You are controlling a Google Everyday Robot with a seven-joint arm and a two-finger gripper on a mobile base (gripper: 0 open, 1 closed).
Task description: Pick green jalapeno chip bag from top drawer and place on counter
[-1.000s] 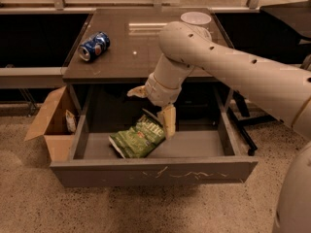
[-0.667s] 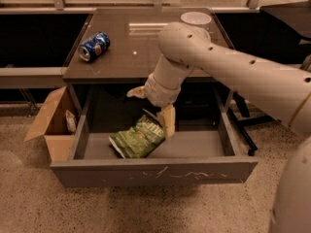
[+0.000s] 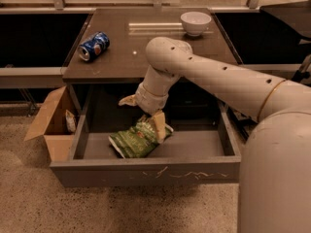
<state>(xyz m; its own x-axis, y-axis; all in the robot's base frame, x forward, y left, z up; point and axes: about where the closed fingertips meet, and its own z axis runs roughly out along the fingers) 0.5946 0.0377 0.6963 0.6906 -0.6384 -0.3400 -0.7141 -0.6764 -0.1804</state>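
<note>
The green jalapeno chip bag (image 3: 135, 141) lies crinkled on the floor of the open top drawer (image 3: 146, 170), left of its middle. My gripper (image 3: 144, 113) reaches down into the drawer from above and is open, with its fingers spread wide. One finger (image 3: 159, 125) sits on the bag's upper right end. The other finger (image 3: 128, 100) is up and to the left, apart from the bag. The counter (image 3: 141, 52) is the dark glossy top above the drawer.
A blue soda can (image 3: 94, 46) lies on its side at the counter's left. A white bowl (image 3: 196, 22) stands at the counter's back right. An open brown cardboard box (image 3: 52, 125) sits on the floor left of the drawer. My arm crosses the counter's front edge.
My gripper has moved a little down and to the left, closer onto the bag. The bag has not moved.
</note>
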